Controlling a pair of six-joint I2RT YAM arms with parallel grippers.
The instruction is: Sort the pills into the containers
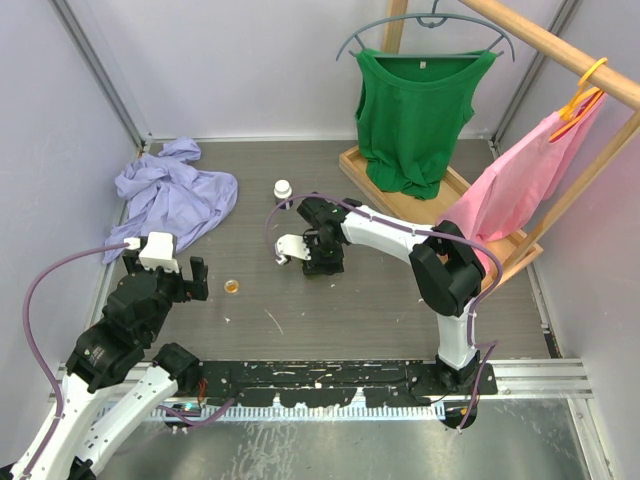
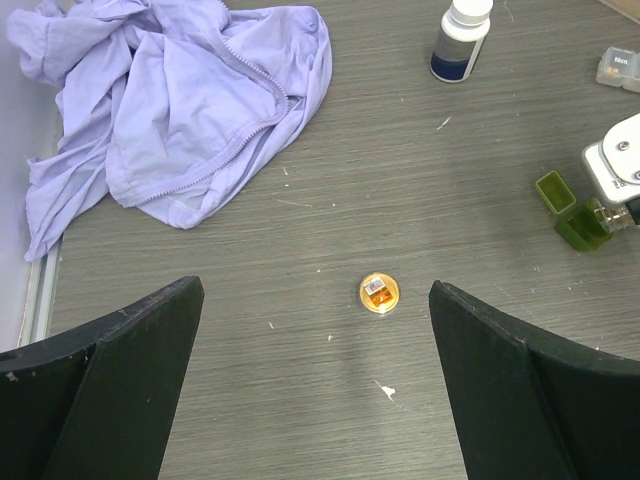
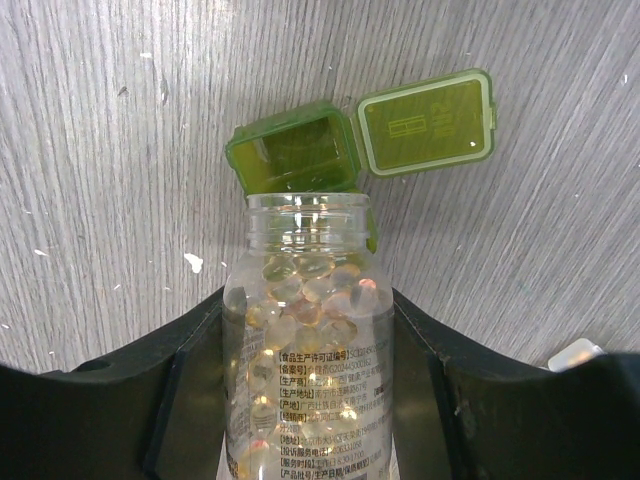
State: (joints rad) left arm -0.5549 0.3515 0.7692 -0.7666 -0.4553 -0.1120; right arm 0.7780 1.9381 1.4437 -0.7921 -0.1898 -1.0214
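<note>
The olive green pill case (image 3: 295,150) lies on the table with its lid (image 3: 427,122) flipped open to the right; it also shows in the left wrist view (image 2: 565,208). My right gripper (image 3: 308,300) is shut on a clear, uncapped pill bottle (image 3: 305,350) full of pale yellow softgels. The bottle's mouth is at the case's open compartment. No pill is visible in the case. The clear pill case (image 2: 618,68) lies further back. My left gripper (image 2: 315,290) is open and empty above the table, apart from both cases.
A small gold bottle cap (image 2: 379,293) lies between my left fingers' line of sight. A white-capped bottle (image 2: 460,40) stands behind. A crumpled lilac shirt (image 1: 170,195) lies at the back left. A wooden rack (image 1: 420,195) holds green and pink tops at the right.
</note>
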